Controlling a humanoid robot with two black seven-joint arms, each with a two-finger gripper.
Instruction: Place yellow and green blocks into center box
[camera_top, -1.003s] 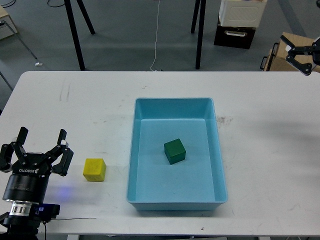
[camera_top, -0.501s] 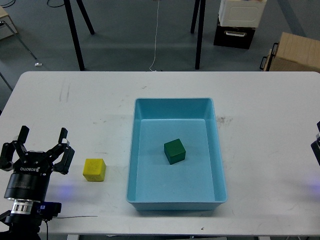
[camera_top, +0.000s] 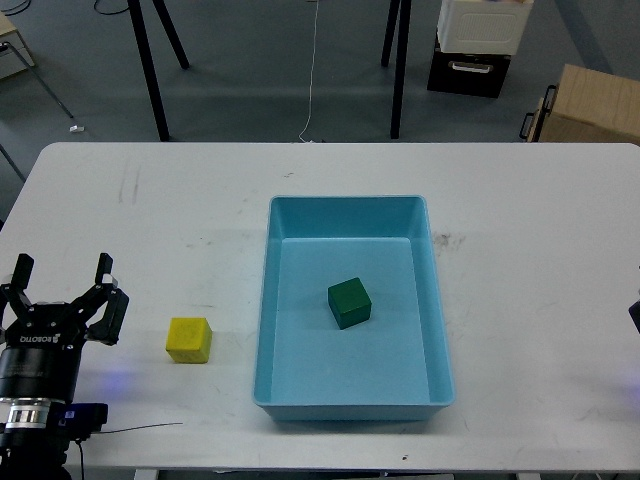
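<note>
A yellow block (camera_top: 189, 339) lies on the white table (camera_top: 150, 220), left of the blue box (camera_top: 275, 300). A green block (camera_top: 350, 303) rests inside the box near its middle. My left gripper (camera_top: 61, 283) is open and empty at the table's front left, a short way left of the yellow block and not touching it. Of my right arm only a dark sliver (camera_top: 635, 315) shows at the right edge, so its fingers cannot be made out.
The box stands in the middle of the table. Beyond the far edge are black stand legs (camera_top: 150, 70), a cable on the floor, a white and black case (camera_top: 478, 45) and a cardboard box (camera_top: 590, 105).
My left gripper has drawn back to the left, away from the yellow block. My right gripper dropped from the top right corner to the right edge, almost out of view. The blocks have not moved.
</note>
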